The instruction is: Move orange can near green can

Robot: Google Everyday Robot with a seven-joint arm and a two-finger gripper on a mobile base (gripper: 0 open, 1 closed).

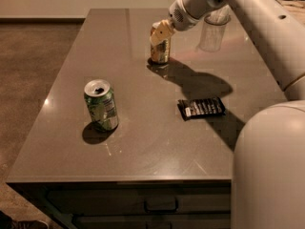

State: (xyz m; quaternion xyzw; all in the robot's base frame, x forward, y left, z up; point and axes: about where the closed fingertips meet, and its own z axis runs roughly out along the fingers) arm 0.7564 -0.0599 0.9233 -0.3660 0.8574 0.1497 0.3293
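Note:
The orange can (160, 51) stands upright on the grey table (143, 142), toward the far middle. My gripper (160, 31) reaches in from the upper right and sits around the can's top, its pale fingers (158, 33) against the can's upper part. The green can (101, 105), green with white markings and an opened silver top, stands upright at the near left, well apart from the orange can.
A black flat packet (201, 108) lies on the table right of centre. A clear plastic cup (212, 32) stands at the far right behind my arm. My white arm (267, 27) crosses the right side. The table's front edge has drawers below.

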